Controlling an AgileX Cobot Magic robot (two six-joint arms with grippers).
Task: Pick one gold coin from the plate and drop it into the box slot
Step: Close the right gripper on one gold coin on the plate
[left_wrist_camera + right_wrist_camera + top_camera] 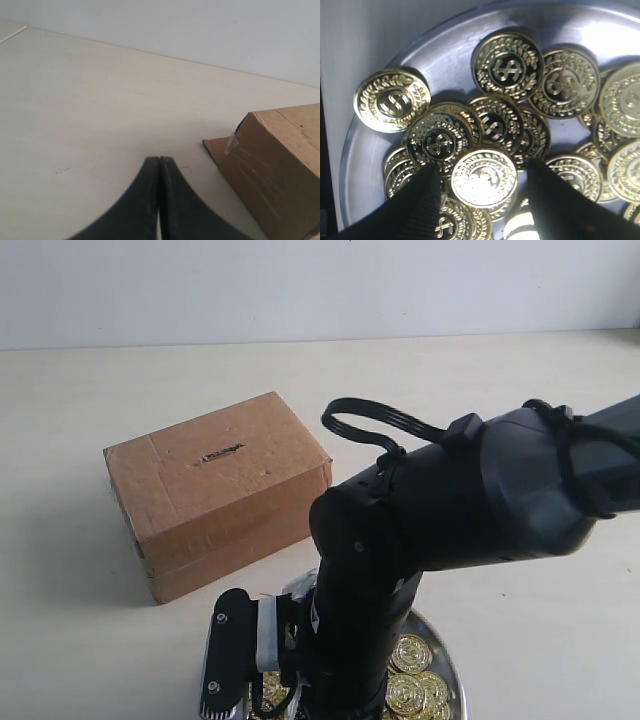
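The brown cardboard box [218, 490] sits left of centre, its dark slot [221, 452] on the top face. The silver plate [448, 665] lies at the bottom edge, mostly hidden under my right arm, with gold coins [412, 680] showing. In the right wrist view my right gripper [484, 172] stands open low over the plate [445, 55]. One bright gold coin [484, 178] lies on the coin pile between its two fingers. My left gripper [159, 159] is shut and empty above bare table, with the box [280, 165] off to its side.
The pale table [480, 410] runs back to a white wall. My right arm's dark housing [470, 500] and cable loop [365, 420] hang over the plate and close to the box's right corner.
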